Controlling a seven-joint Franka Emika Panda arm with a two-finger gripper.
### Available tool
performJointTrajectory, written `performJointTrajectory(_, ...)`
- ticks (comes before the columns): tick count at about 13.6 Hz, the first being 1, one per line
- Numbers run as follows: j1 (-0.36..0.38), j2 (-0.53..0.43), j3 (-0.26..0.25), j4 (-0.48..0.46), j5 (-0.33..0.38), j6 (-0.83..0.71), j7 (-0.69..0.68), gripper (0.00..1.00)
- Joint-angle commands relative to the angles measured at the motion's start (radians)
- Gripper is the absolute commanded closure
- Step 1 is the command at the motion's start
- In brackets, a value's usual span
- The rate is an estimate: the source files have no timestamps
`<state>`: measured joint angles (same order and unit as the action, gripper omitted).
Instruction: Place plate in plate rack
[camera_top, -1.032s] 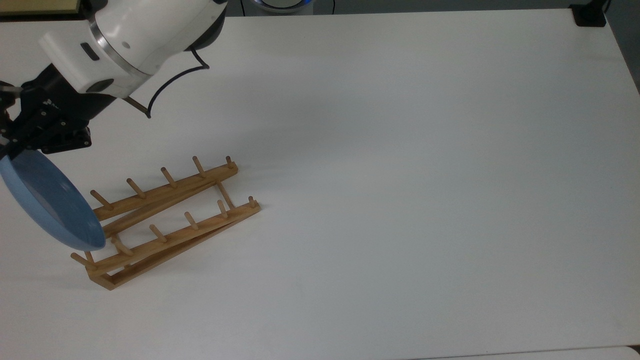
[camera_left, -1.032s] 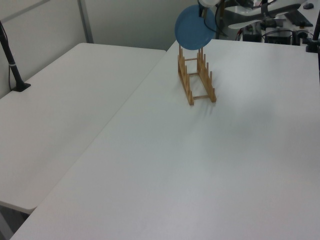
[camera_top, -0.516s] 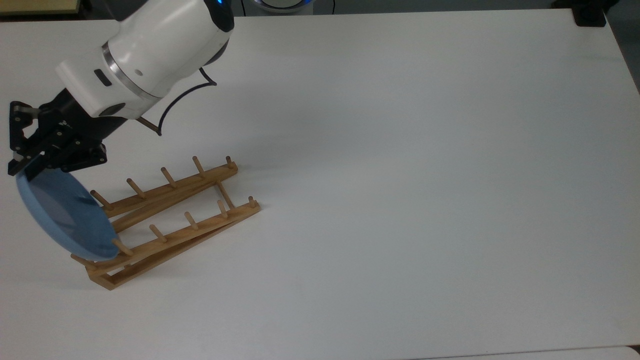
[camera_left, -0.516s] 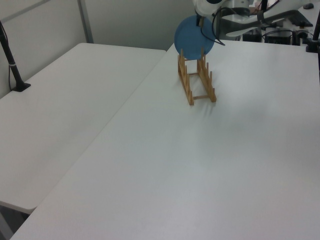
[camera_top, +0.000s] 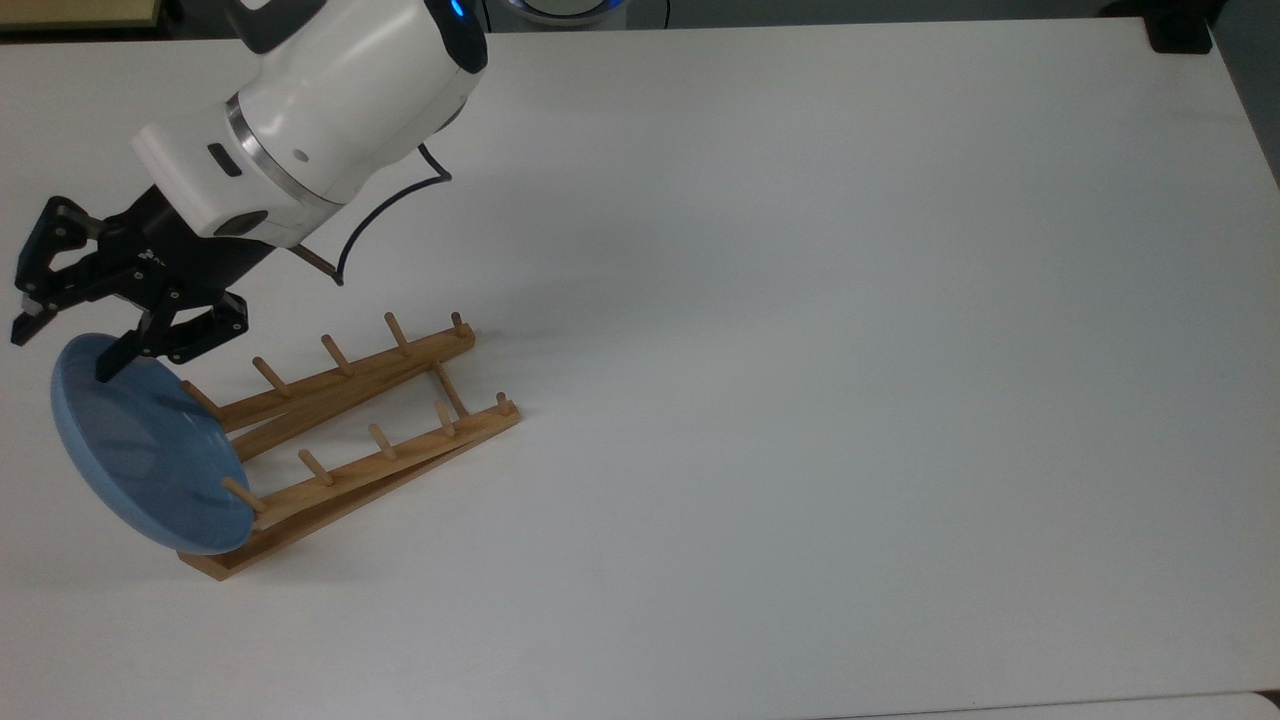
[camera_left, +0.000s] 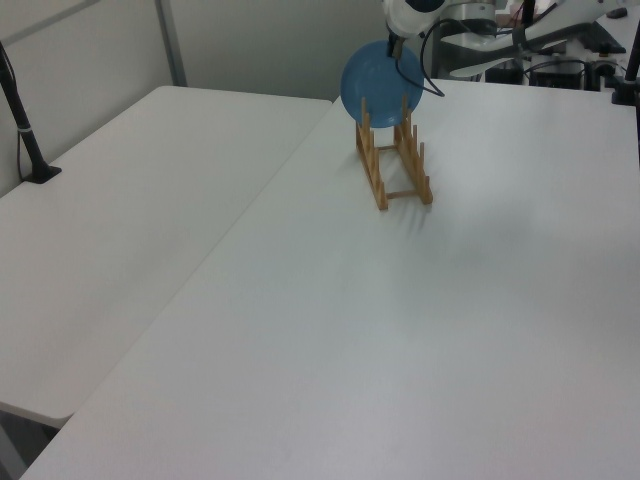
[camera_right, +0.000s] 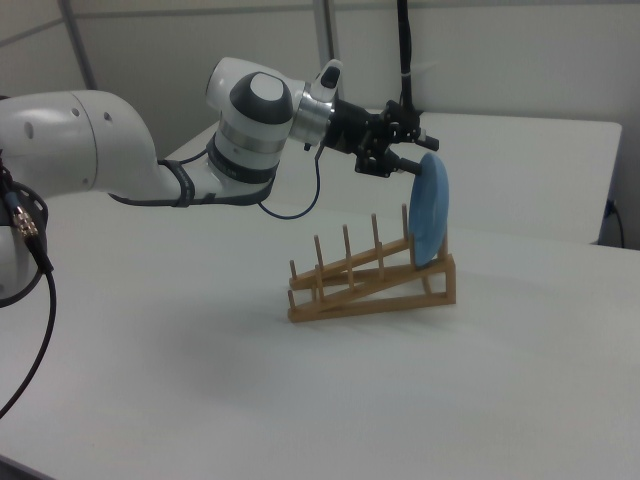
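Note:
The light-blue plate (camera_top: 140, 450) stands on edge in the end slot of the wooden plate rack (camera_top: 350, 420), at the top view's left, leaning against the pegs. My gripper (camera_top: 62, 346) hovers just above the plate's upper rim, open, with a finger on each side of the rim and a gap to it. In the right view the plate (camera_right: 430, 215) sits upright at the rack's (camera_right: 365, 285) raised right end, with the gripper (camera_right: 414, 155) just over its top edge. In the left view the plate (camera_left: 378, 82) stands at the far end of the rack (camera_left: 395, 165).
The white table (camera_top: 800, 350) stretches wide to the top view's right of the rack. A black mount (camera_top: 1180, 30) sits at its far right corner. A second table with a black post (camera_left: 25, 120) adjoins on the left view's left.
The plate came down into the rack's end slot and leaned over more. The gripper, shut on the plate's rim before, has opened and let it go.

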<state>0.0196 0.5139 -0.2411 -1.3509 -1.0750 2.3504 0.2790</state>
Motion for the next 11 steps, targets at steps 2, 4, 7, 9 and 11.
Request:
performJointTrajectory(2, 0.019, -0.061, 0.063, -0.054, 0.010, 0.014, 0.199, 0.00)
performJointTrajectory(4, 0.022, -0.098, 0.146, -0.134, 0.073, -0.022, 0.256, 0.00)
performJointTrajectory(7, 0.022, -0.106, 0.247, -0.136, 0.122, -0.112, 0.339, 0.00)
performJointTrajectory(9, 0.022, -0.112, 0.304, -0.136, 0.247, -0.166, 0.350, 0.00)
performJointTrajectory(11, 0.020, -0.138, 0.357, -0.134, 0.425, -0.232, 0.344, 0.00)
